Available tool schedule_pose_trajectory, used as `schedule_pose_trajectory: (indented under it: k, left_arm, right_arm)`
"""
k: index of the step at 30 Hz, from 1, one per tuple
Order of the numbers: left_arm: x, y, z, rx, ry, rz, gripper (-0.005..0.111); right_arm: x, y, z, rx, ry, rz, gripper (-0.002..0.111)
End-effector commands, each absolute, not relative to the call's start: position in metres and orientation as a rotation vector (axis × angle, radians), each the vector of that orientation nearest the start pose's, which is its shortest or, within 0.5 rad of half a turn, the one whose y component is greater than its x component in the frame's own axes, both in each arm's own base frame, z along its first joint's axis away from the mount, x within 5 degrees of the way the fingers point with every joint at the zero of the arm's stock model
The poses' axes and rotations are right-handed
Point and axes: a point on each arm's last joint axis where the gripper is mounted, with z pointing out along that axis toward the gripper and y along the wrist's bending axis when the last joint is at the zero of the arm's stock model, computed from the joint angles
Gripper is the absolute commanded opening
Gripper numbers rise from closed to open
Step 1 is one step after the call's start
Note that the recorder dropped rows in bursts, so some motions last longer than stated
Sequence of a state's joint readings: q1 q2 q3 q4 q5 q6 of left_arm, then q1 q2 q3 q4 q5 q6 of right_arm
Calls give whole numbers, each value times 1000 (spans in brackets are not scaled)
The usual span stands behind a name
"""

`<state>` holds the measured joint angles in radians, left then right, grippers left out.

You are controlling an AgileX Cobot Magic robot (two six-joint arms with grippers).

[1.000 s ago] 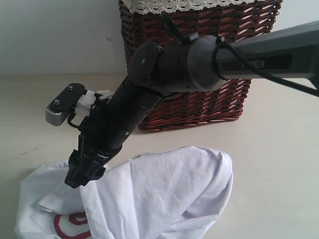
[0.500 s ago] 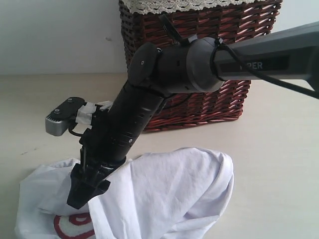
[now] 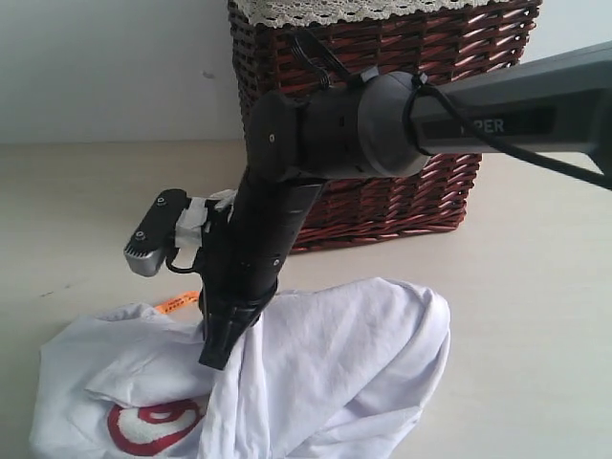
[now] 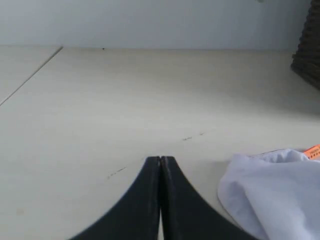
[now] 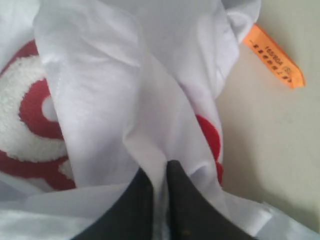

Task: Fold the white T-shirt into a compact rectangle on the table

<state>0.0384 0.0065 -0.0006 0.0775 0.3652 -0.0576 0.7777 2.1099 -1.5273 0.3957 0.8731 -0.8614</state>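
- The white T-shirt [image 3: 325, 373] lies in a rumpled heap on the near part of the table [image 3: 535, 287], spreading from the near left to about the middle, just in front of the wicker basket [image 3: 402, 191] that stands at the far side
- The right gripper [image 3: 215, 356] reaches in from the right on its dark arm and comes down steeply onto the left half of the heap
- Its jaws are clenched on a raised ridge of the shirt's cloth; the right wrist view shows a thin fold of white fabric pinched between the two black fingers [image 5: 182, 200]
- From the pinch point the cloth rises into a crease that runs away from the fingertips, with loose layers draped on both sides of it
- A fuzzy white letter outlined in red [image 3: 153, 427] shows on the shirt just to the near left of the gripper, partly covered by folds
- The orange neck tag [image 3: 177, 303] sticks out from the shirt's far left edge onto bare table, a little to the left of the gripper and apart from it
- The left gripper [image 4: 160, 160] is closed tight with nothing between its fingers, above bare table
- A rumpled edge of the shirt lies well away from its tips, ahead and to the right
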Motion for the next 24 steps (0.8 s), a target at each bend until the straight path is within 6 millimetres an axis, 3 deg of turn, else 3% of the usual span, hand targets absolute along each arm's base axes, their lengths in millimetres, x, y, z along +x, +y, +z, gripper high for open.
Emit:
schedule_pose_trajectory:
  k: [1,7,11,13,17,24]
  left_arm:
    - [53,4,181,-43,1841,57,0]
    - [53,4,181,-43,1841,57,0]
    - [53,4,181,-43,1841,57,0]
    - [53,4,181,-43,1841,57,0]
    - [53,4,181,-43,1841,57,0]
    - [53,4,181,-43,1841,57,0]
  right_arm:
    - [291,315,196,-1871,2069,339,0]
    - [276,296,274,-1824,1908,272,0]
    - [251,271,302,-1951,1975,258,0]
    - [241,260,307,-1999,2071,256,0]
    - [238,251,308,-1879,2202,219,0]
    - [235,250,279,-1854,2356,234,0]
